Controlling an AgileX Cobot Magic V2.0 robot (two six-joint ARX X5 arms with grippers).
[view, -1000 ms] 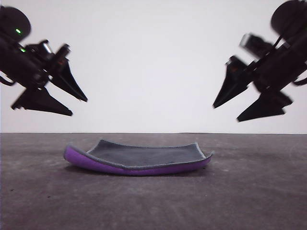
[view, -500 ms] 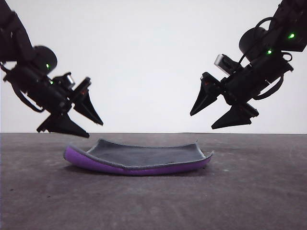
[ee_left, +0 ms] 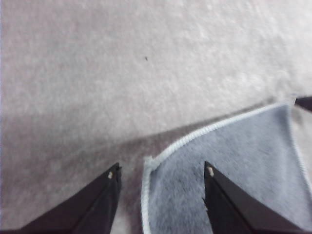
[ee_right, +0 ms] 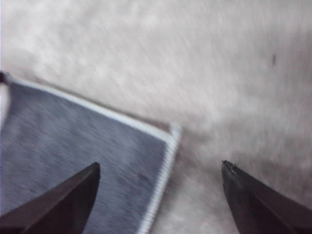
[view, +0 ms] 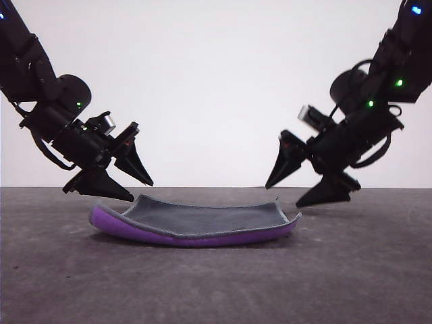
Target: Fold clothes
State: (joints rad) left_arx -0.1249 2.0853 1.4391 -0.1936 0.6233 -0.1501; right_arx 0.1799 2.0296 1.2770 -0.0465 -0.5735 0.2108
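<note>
the left gripper point(view: 128, 182) hangs spread just above the left end of the cloth point(view: 196, 223), its two black, wedge-shaped fingers well apart and not touching the fabric as far as the front view shows. in the left wrist view the same gripper point(ee_left: 161, 173) straddles one corner of the cloth point(ee_left: 229, 170): one fingertip point(ee_left: 210, 171) sits over the grey pile, the other over the bare worktop point(ee_left: 122, 73). both fingers are cut off by the frame edge, so only their tips are seen.

the right gripper point(view: 287, 189) is likewise spread, poised over the right end of the cloth. its wrist view is blurred; there the gripper point(ee_right: 161, 168) brackets another corner of the cloth point(ee_right: 78, 146), with one finger over fabric and one over the worktop point(ee_right: 219, 58).

the cloth lies flat-ish in the middle of the worktop point(view: 364, 270), dark grey side up, bright purple underside showing along the near edge, both ends curling upward. it looks thick and plush, with a light grey stitched border. its far edge is visible beyond the low near rim. the worktop is matte, mottled grey.

compared with half a second ago, both arms have come lower and closer to the cloth's ends; the cloth itself has not shifted.
</note>
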